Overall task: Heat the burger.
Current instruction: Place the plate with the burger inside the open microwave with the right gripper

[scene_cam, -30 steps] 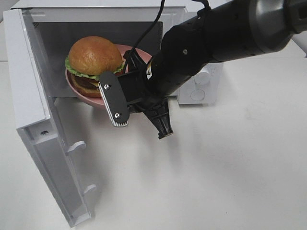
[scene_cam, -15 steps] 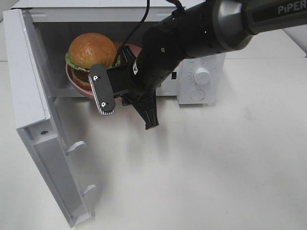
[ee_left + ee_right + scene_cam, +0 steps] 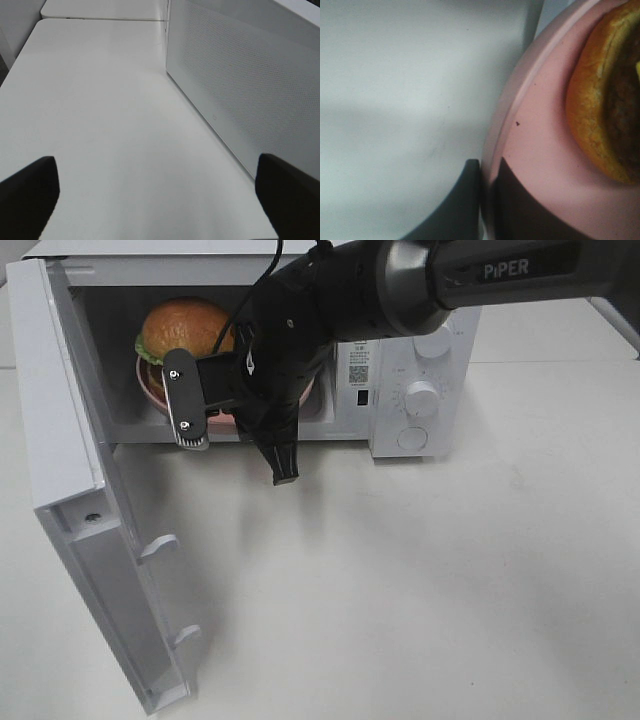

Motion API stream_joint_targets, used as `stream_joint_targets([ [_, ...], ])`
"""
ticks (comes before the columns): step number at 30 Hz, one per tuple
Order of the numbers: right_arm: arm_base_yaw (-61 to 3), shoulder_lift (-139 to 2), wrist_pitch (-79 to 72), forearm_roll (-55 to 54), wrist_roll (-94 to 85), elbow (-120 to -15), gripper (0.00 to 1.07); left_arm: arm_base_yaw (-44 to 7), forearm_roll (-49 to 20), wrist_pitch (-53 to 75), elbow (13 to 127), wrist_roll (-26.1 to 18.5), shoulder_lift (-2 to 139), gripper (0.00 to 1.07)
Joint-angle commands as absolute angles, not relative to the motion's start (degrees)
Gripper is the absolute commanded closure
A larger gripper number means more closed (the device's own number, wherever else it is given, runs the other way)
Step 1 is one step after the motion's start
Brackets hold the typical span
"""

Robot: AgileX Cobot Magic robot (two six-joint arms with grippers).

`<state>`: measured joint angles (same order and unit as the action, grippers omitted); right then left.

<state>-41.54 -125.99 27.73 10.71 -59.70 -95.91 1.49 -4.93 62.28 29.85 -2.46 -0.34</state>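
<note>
My left gripper hangs over the table with jaws wide apart, holding nothing. Past the open door, the burger sits on its pink plate inside the microwave. My right gripper is clamped on the plate's rim. I judge the burger soft, stacked and apt to slide, so the stiff plate is the place to hold.

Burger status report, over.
Right gripper shut on rim of pink round plate. Left gripper open, empty. Glossy golden-bun burger on plate, inside white microwave, door open. Right arm in doorway.
</note>
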Motion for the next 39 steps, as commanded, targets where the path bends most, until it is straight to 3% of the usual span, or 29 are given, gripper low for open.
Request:
stream_joint_targets([
  [1, -41.4, -126.3, 26.0, 12.7, -57.6, -98.9, 1.07, 1.1, -4.9, 61.5, 29.7, -2.5, -1.4, 0.07],
  [19, -39.5, -133.7, 26.7, 14.2, -56.1, -110.5, 1.07, 1.1, -4.9, 61.5, 29.7, -2.5, -1.3, 0.07],
  [39, -39.5, -138.4, 26.3, 12.2, -57.0, -115.3, 1.05, 1.1, -4.9, 61.5, 29.7, -2.5, -1.3, 0.07],
])
